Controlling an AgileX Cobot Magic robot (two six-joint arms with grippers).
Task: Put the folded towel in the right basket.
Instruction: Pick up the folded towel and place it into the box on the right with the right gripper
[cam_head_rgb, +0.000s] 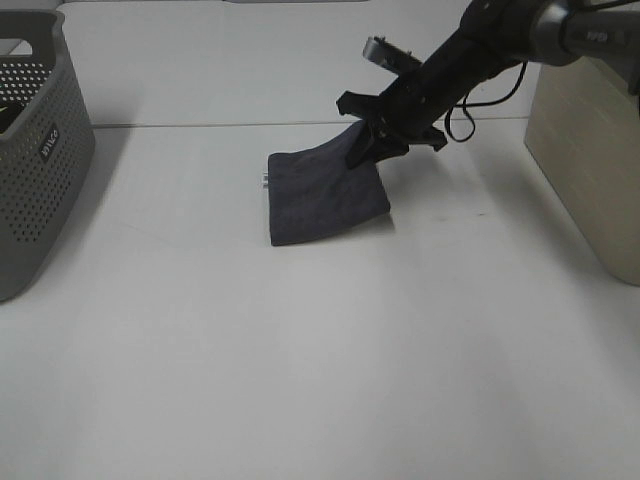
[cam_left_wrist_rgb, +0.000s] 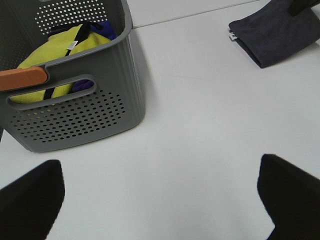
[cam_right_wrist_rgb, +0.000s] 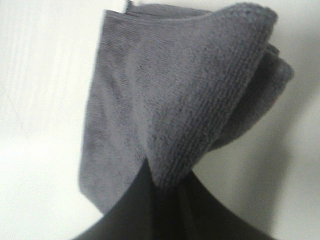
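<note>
The folded dark grey towel lies on the white table near the middle. My right gripper is shut on the towel's far right corner and lifts that corner off the table. In the right wrist view the towel hangs from the shut fingers. The right basket is beige and stands at the table's right edge. My left gripper is open and empty over bare table beside the grey basket; the towel shows far off in that view.
A grey perforated basket stands at the left edge of the table. It holds yellow and blue cloths. The table's back edge runs behind the towel.
</note>
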